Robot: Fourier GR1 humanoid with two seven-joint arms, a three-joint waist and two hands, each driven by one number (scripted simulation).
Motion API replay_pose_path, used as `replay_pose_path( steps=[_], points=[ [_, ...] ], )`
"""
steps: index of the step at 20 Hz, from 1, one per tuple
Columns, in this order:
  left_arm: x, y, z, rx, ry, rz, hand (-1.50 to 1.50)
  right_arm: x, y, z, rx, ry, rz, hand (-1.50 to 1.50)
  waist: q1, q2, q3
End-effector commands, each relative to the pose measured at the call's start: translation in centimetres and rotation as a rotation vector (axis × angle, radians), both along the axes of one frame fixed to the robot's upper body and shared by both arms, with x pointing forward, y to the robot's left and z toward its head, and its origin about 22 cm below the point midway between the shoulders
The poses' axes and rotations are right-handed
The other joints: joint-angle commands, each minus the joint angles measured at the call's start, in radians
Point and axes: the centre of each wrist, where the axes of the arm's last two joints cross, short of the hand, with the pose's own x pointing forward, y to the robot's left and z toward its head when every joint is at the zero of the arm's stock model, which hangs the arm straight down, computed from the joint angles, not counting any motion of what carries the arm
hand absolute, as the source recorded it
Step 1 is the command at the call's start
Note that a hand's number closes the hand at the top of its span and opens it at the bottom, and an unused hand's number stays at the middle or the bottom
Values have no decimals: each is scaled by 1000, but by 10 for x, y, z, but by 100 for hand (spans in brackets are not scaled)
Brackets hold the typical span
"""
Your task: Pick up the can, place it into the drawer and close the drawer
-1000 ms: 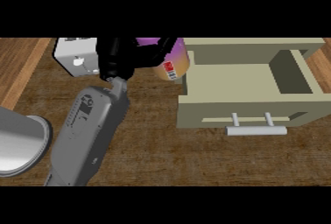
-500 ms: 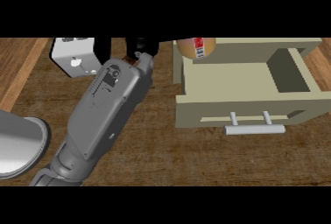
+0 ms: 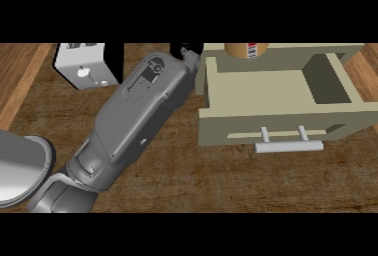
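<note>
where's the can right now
In the head view the can sits at the top edge, right of centre, at the back wall of the open drawer, just right of the left hand.

1. The drawer (image 3: 266,95) sits open on the worktop (image 3: 244,180) in the right half of the view, with its handle (image 3: 288,146) on the front face at 6 o'clock from its cavity.
2. The can (image 3: 246,50) shows at the drawer's rear edge, at 12 o'clock from the cavity, cut by the view's top.
3. A forearm (image 3: 133,120) runs from 7 o'clock up to 12 o'clock, ending just left of the drawer's rear corner; only a bit of the hand (image 3: 186,49) shows there, at 9 o'clock from the can.
4. A box-like appliance (image 3: 87,67) stands at 9 o'clock from the forearm's upper end.
5. A round metal object (image 3: 18,170) lies at the left edge, at 9 o'clock from the forearm's lower end.
</note>
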Motion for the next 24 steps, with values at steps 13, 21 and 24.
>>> replay_pose_path(
  steps=[13,21,24],
  points=[
    [4,-34,-1,62,29,38,150,25,12,-4,7,-22,31,-150,-40,14,2],
    [9,-35,-9,115,60,72,150,15,12,24,-13,-25,41,-150,-40,11,1],
    [11,-30,-25,138,85,83,-150,13,8,15,-17,-7,36,-150,-47,12,1]
  ],
)
